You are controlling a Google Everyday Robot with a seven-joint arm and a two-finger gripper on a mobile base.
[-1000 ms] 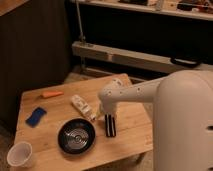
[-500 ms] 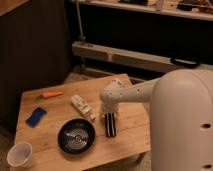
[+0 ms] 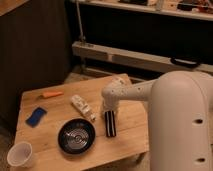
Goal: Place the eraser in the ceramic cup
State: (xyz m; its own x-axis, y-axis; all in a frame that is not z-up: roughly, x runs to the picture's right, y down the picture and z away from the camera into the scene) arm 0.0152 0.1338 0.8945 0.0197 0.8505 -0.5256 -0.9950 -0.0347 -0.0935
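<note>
The eraser (image 3: pixel 110 124), a long black bar with a pale stripe, lies on the wooden table (image 3: pixel 60 102) just right of the black bowl. My gripper (image 3: pixel 107 112) points down at the eraser's far end, reaching in from the white arm on the right; whether it touches the bar is hidden by the wrist. The ceramic cup (image 3: pixel 20 154), small and white, stands upright at the table's front left corner, far from the gripper.
A wide black bowl (image 3: pixel 76 135) sits between eraser and cup. A white packet (image 3: pixel 82 107) lies just left of the gripper. A flat blue block (image 3: pixel 36 116) and an orange stick (image 3: pixel 52 93) lie at the left. Shelving runs behind the table.
</note>
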